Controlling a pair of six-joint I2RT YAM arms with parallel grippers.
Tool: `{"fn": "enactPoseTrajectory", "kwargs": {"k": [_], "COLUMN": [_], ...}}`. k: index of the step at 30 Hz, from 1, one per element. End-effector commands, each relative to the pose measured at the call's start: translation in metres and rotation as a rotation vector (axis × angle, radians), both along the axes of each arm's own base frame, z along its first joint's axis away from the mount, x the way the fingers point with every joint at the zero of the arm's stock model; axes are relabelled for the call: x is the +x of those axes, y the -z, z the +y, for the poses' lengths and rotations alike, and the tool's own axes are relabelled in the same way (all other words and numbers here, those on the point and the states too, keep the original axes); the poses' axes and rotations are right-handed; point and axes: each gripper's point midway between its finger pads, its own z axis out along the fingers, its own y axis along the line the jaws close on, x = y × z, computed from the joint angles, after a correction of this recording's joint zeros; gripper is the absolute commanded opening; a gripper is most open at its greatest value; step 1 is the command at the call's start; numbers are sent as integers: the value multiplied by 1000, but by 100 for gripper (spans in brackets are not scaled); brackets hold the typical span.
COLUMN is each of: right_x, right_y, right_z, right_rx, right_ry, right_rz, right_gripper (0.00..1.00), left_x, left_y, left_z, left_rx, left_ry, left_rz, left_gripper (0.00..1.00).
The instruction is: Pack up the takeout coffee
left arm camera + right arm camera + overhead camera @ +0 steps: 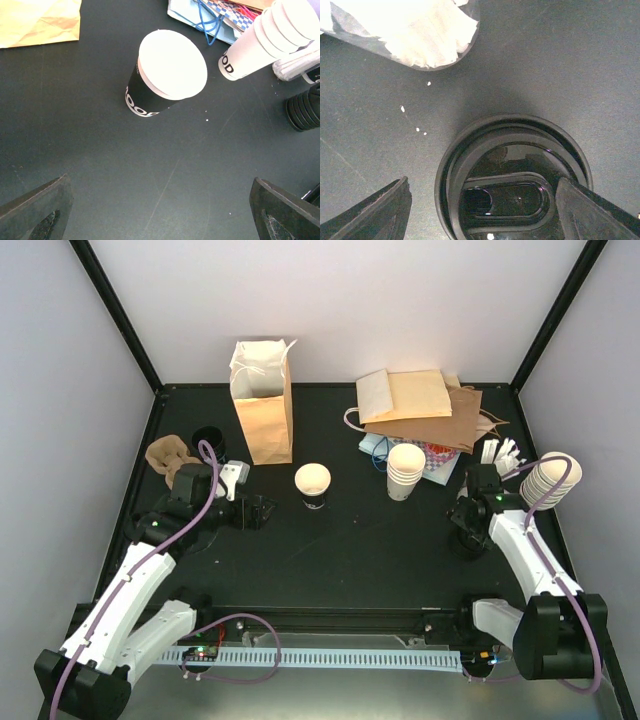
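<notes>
The coffee cup [312,483], cream with a black printed band, stands lidless in the table's middle, right of the upright open brown paper bag [263,400]. It also shows in the left wrist view [167,75]. My left gripper [252,512] is open and empty, left of the cup and apart from it; in its wrist view [160,205] the fingers straddle bare table. My right gripper [468,532] is open at the right, its fingers [375,215] on either side of a black round lid [515,145] lying below it.
A stack of lidless cream cups [405,470] stands by flat brown bags [420,405]. Another cup stack [553,480] lies at the right edge. Pulp trays [170,458] and a black open cup sit far left. White napkins [415,30] lie near the lid.
</notes>
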Motion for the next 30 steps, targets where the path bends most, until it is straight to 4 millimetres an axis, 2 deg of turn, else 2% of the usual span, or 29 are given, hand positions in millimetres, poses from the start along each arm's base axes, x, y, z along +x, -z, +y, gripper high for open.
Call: {"fn": "enactPoseTrajectory", "kwargs": {"k": [1,3,6,10,11,30], "right_x": [4,3,3,7,8,17], "right_y": [-14,-21,-28,-29,-28,-11], "right_z": [6,3,0,3,5,14], "right_rx": [33,19,8,18,23,59], "right_ry": [-21,-15,-2,-21,-30,-96], "right_rz": [-29,-39,-58,-71,-68,0], "right_gripper": [81,79,71,45,42,33], "left_x": [3,2,2,2,2,3], "left_y": [-8,-8,-7,-7,-8,-7], "left_z": [-1,-1,-1,-1,-1,-1], "left_rx": [-12,-12,-11,-13,-13,-11], "left_ry": [7,8,9,9,8,7], "left_rz": [-37,-35,-33,-32,-33,-32], "left_gripper": [99,99,99,99,99,99]}}
